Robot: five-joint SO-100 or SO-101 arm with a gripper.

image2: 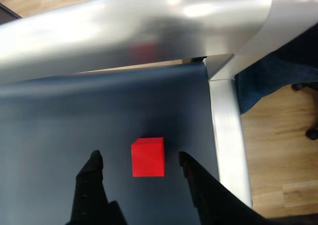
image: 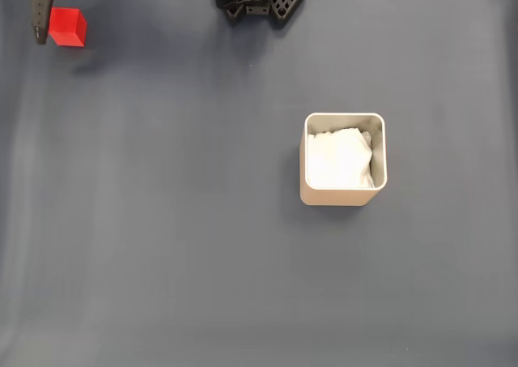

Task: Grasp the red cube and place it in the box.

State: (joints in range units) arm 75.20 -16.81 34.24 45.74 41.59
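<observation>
Near the mat's far left corner in the fixed view: red cube (image: 67,27), well apart from the box (image: 344,194). Between spread fingertips (image2: 95,160) of the gripper (image2: 138,160) in the wrist view, untouched, probably lined up for closing.

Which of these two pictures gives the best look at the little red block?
The wrist view: the red cube is large and sharp there, resting on the dark mat between the open gripper fingers, touching neither. In the fixed view the red cube is small, in the top left corner, beside a dark finger.
</observation>
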